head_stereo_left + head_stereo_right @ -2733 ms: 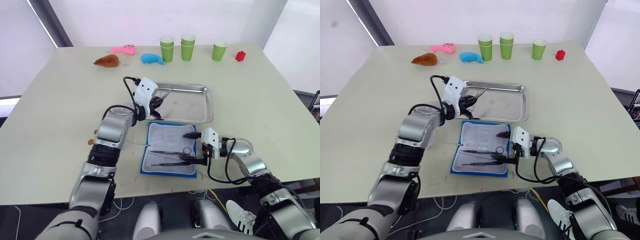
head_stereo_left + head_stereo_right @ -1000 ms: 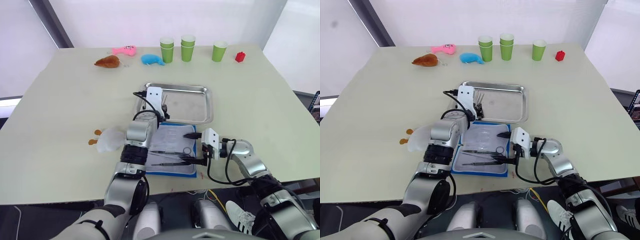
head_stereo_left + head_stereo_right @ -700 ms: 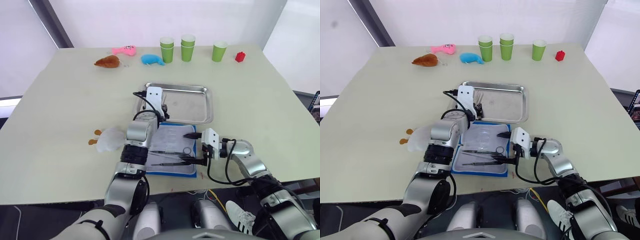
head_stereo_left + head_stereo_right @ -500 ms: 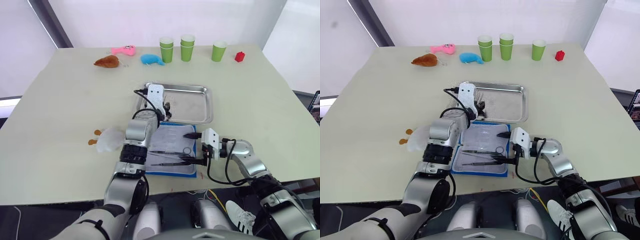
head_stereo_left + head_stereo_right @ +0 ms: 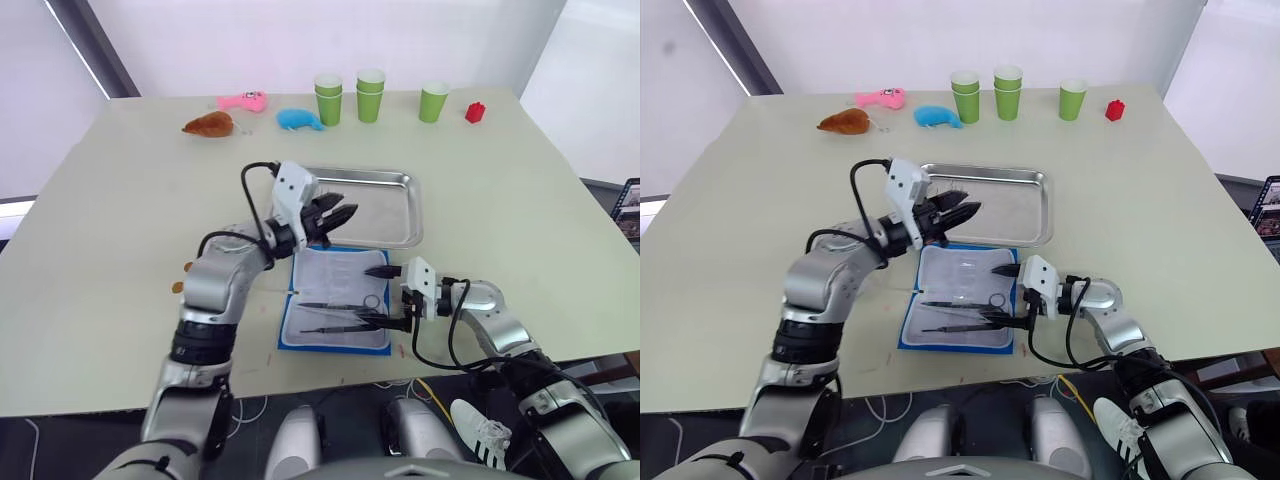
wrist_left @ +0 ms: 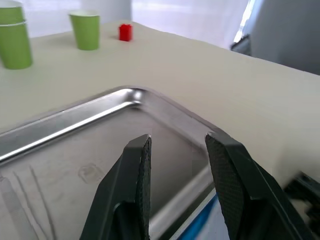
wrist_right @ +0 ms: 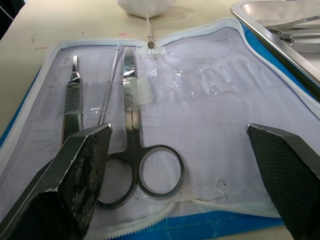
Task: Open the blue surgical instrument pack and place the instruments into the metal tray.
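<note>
Lying unzipped and spread flat on the table (image 5: 120,190), the blue surgical instrument pack (image 5: 336,300) sits just in front of the metal tray (image 5: 385,205), its pale lining upward so that the tools are exposed for picking. Inside the pack remain the scissors (image 7: 134,150), a scalpel handle and a thin probe (image 7: 109,85), laid roughly parallel under clear retaining straps. At least one slim instrument (image 7: 295,22) already rests in the tray, near the end closest to the left arm; the transfer thus appears partly done.

Right gripper (image 5: 1012,297): the forearm lies low along the table on the pack's right side, wrist bent inward, fingers spread wide and empty, reaching over the pack's right edge. This stance appears to steady the pack or to prepare a grasp of the scissors.

Left gripper (image 5: 335,212): the arm reaches from the pack's left side, elbow raised, wrist held above the tray's near-left corner. Its fingers (image 6: 135,190) are parted with nothing between them and point across the tray floor, consistent with a release over the tray.

Green cups (image 5: 370,95), a red block (image 5: 473,112) and small toys (image 5: 255,112) stand beyond the tray's far rim, well apart from the work.
</note>
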Motion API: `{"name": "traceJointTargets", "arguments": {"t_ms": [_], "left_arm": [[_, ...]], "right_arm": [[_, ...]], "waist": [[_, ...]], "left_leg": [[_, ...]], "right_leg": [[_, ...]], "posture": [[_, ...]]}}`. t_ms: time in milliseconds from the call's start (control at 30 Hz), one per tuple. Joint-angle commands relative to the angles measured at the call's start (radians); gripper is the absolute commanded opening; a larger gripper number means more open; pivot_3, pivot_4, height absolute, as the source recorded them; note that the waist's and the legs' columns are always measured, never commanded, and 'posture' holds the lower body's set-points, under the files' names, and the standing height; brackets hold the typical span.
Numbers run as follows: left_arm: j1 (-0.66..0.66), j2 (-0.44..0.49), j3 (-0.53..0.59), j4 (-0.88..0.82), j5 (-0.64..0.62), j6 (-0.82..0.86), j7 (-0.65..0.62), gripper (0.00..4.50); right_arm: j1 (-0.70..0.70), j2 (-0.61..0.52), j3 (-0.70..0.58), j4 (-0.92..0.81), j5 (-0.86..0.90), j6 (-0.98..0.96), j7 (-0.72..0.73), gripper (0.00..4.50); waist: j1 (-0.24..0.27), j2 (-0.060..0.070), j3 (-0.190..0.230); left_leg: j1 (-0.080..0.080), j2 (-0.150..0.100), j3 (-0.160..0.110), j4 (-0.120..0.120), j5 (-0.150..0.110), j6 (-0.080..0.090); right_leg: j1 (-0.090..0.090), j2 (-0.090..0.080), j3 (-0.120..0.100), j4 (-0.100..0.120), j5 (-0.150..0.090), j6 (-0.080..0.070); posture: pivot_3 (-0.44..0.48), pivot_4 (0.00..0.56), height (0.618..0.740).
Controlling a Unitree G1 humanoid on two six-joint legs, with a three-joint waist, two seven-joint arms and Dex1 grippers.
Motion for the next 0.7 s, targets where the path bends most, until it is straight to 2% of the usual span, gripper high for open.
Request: {"name": "traceJointTargets", "arguments": {"t_ms": [33,433,467,500,567,600,633,667,700], "left_arm": [[0.042,0.088,-0.001,-0.046,-0.015,-0.102,-0.137,1.81],[0.159,0.334,0.066,0.062,-0.079,-0.363,-0.548,1.81],[0.165,0.351,0.072,0.081,-0.08,-0.394,-0.582,2.26],[0.17,0.364,0.078,0.099,-0.081,-0.422,-0.611,2.35],[0.179,0.386,0.088,0.131,-0.087,-0.463,-0.663,3.03],[0.183,0.397,0.091,0.145,-0.091,-0.476,-0.686,3.52],[0.188,0.409,0.089,0.165,-0.088,-0.507,-0.717,4.21],[0.193,0.418,0.087,0.18,-0.085,-0.53,-0.74,4.44],[0.197,0.422,0.085,0.194,-0.083,-0.552,-0.758,4.44]], "right_arm": [[0.078,-0.028,0.068,0.09,-0.101,0.043,0.007,4.5],[0.078,-0.032,0.062,0.084,-0.097,0.04,0.011,4.5],[0.078,-0.034,0.061,0.083,-0.096,0.04,0.012,4.5],[0.078,-0.036,0.06,0.082,-0.096,0.039,0.013,4.5],[0.082,-0.04,0.058,0.079,-0.095,0.037,0.015,4.5],[0.083,-0.043,0.057,0.075,-0.094,0.037,0.016,4.5],[0.085,-0.045,0.056,0.067,-0.091,0.038,0.017,4.5],[0.087,-0.047,0.054,0.058,-0.088,0.039,0.017,4.5],[0.089,-0.049,0.052,0.051,-0.086,0.039,0.018,4.5]], "waist": [[0.0,0.0,0.0],[0.001,0.001,0.001],[0.001,0.001,0.001],[0.001,0.0,0.001],[0.002,0.001,0.001],[0.002,0.001,0.001],[0.003,0.001,0.001],[0.003,0.001,0.001],[0.004,0.001,0.001]], "left_leg": [[0.0,0.0,0.0,0.0,0.0,0.0],[0.0,0.001,0.001,0.0,0.0,0.0],[0.0,0.001,0.002,-0.001,0.0,0.0],[0.0,0.001,0.002,-0.001,0.0,0.0],[-0.001,0.001,0.002,-0.001,0.0,0.0],[-0.001,0.001,0.002,-0.001,0.0,0.0],[-0.001,0.001,0.002,-0.001,0.0,0.0],[-0.001,0.001,0.003,-0.001,0.0,0.0],[-0.001,0.001,0.003,-0.001,0.0,0.0]], "right_leg": [[0.0,0.0,0.0,0.0,0.0,0.0],[-0.001,0.0,0.0,-0.001,-0.003,-0.003],[-0.001,0.0,0.001,-0.001,-0.003,-0.003],[-0.001,0.0,0.001,-0.001,-0.003,-0.003],[-0.002,0.0,0.001,-0.001,-0.003,-0.004],[-0.002,0.0,0.001,-0.001,-0.003,-0.004],[-0.003,0.0,0.001,-0.001,-0.003,-0.004],[-0.003,0.0,0.001,-0.001,-0.003,-0.004],[-0.003,-0.001,0.001,-0.001,-0.003,-0.004]], "posture": [[0.0,0.15,0.739],[0.0,0.15,0.739],[0.0,0.15,0.739],[0.0,0.15,0.739],[0.0,0.15,0.739],[0.0,0.15,0.739],[0.0,0.15,0.739],[0.0,0.15,0.739],[0.0,0.15,0.739]]}}
